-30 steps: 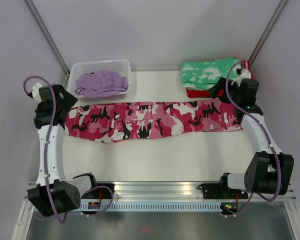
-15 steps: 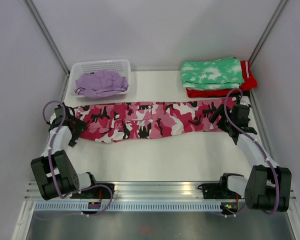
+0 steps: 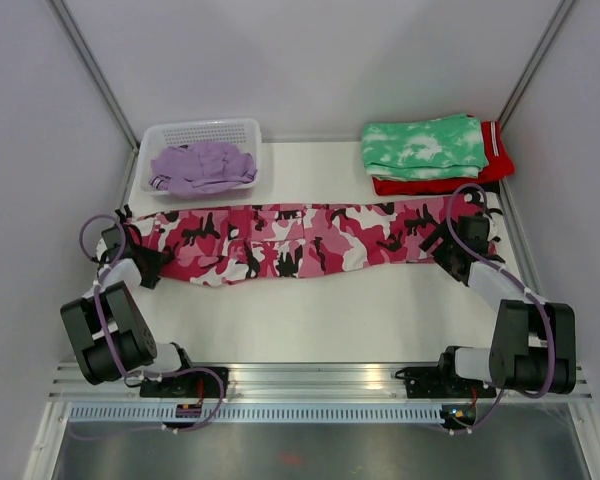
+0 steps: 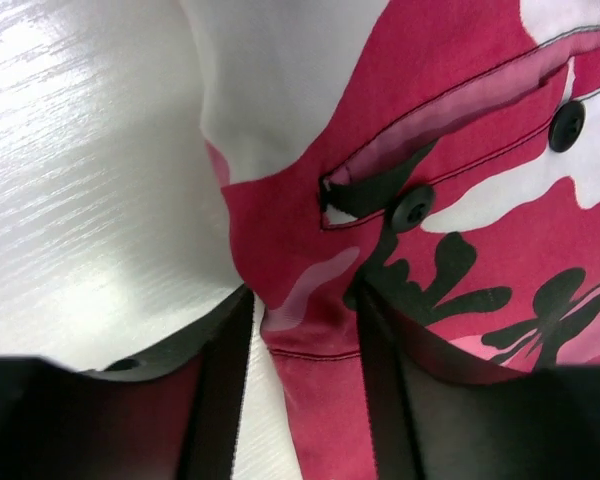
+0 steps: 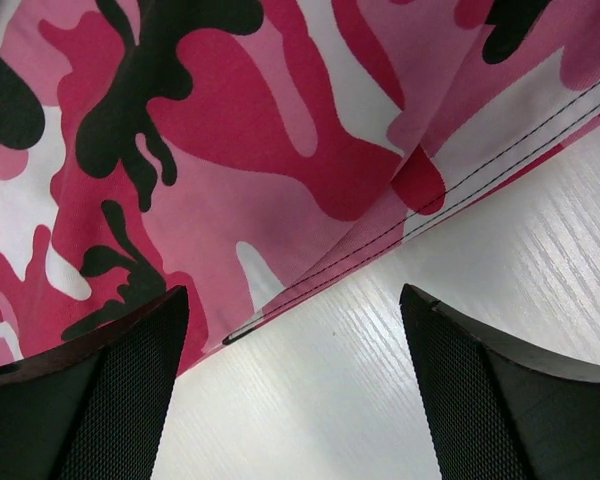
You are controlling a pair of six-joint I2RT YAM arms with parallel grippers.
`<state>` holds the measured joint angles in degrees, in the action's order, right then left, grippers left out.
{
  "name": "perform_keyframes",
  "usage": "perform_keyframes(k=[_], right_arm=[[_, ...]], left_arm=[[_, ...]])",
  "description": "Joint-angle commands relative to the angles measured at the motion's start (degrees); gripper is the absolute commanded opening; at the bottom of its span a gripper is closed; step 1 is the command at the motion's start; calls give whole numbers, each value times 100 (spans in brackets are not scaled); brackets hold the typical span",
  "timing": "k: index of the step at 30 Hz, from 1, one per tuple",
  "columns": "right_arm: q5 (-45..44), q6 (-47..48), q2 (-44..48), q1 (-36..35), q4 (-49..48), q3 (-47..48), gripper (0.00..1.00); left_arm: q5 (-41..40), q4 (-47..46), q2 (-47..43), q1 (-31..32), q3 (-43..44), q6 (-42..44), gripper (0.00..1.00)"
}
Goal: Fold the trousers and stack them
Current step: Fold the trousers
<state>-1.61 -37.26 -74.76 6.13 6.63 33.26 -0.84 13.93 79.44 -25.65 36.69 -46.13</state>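
**Left fingers narrowed on the waist corner, right fingers wide at the leg hem**

The left gripper point(image 3: 140, 266) sits at the waist end of the camouflage trousers point(image 3: 300, 245). In its wrist view a raised corner of the cloth stands between the fingers point(image 4: 220, 400), which are partly drawn in. I cannot tell whether they clamp it.

The right gripper point(image 3: 448, 246) is at the other end, fingers point(image 5: 90, 400) spread wide over the hem and bare table point(image 3: 310, 320), holding nothing.

There are two pairs of trousers. The camouflage pair lies flat across the table, and the lilac trousers point(image 3: 202, 165) are bunched in one white basket point(image 3: 200, 125). There are two folded garments: a green tie-dye one point(image 3: 423, 145) on a red one point(image 3: 500, 165).
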Motion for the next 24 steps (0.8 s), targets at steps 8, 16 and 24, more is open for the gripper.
perform_keyframes(k=[8, 16, 24], right_arm=[[-560, -625, -91, 107, -619, -258, 59], [-262, -449, -117, 617, -901, -548, 31], [-121, -300, -364, 881, -716, -452, 18]], left_arm=[[-65, 161, 55, -10, 242, -63, 2], [-636, 1347, -938, -2, 374, -10, 2], [-672, 1481, -1326, -10, 225, 165, 2]])
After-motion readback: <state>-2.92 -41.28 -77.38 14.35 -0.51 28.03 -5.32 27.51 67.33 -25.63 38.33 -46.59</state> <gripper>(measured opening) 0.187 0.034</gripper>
